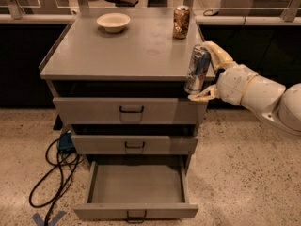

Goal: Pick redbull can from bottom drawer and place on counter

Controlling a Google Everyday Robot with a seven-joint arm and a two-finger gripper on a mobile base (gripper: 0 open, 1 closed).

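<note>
Slim blue-and-silver redbull can [197, 68] sits near upright, grasped top and bottom by the cream two-finger gripper [205, 72]. It overlaps the 4 o'clock corner of the flat grey metal counter [122, 51]; contact with the top is unclear. The deep grey bottom drawer [136, 212] is pulled open at 6 o'clock. On the counter, a white round bowl [113, 21] is at 11 o'clock and a brown-gold can [181, 21] at 1 o'clock.

Arm in from the right, tool clamped.
The arm [263, 95] stretched leftward; its tool [203, 72] held the redbull can [197, 68] between upper and lower fingers at the bench's [122, 51] front right corner.
</note>
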